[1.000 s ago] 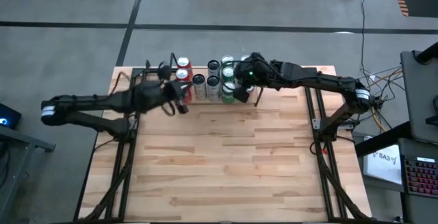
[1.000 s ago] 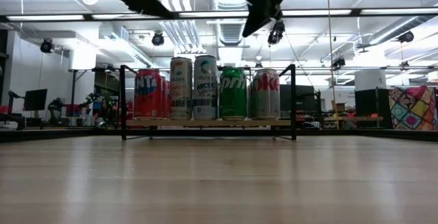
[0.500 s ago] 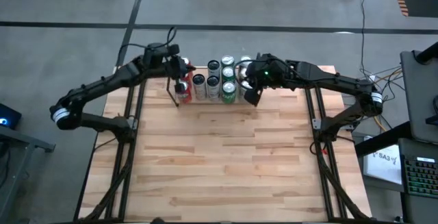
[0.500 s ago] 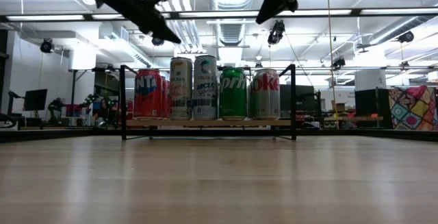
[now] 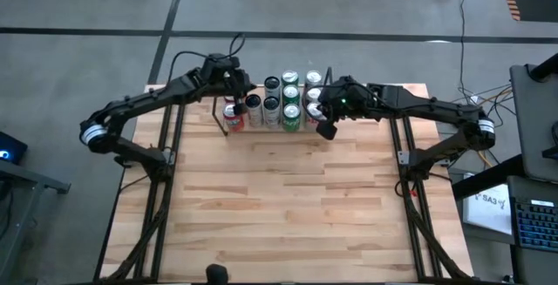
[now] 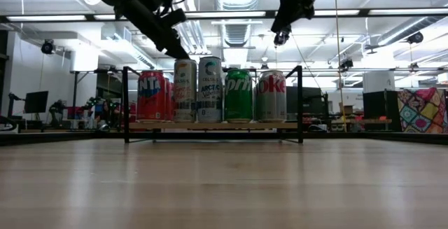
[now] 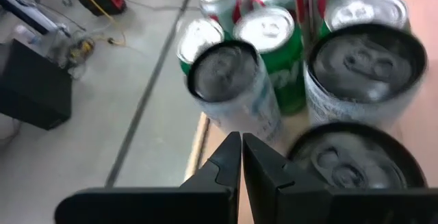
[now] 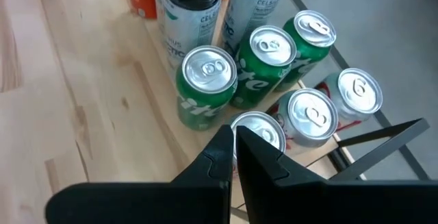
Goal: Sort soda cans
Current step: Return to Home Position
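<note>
Lifting straight up before swinging home seems safest: left jaws and right jaws both pinched shut, empty, with the soda cans (image 5: 281,104) standing on the shelf (image 6: 210,126) close below their tips.

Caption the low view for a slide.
Soda cans lined up on the shelf; left gripper and right gripper hover above, fingers shut and empty.

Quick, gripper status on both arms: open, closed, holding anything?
Left gripper: closed, holding nothing, over the soda cans.
Right gripper: closed, holding nothing, over the same cans.
</note>
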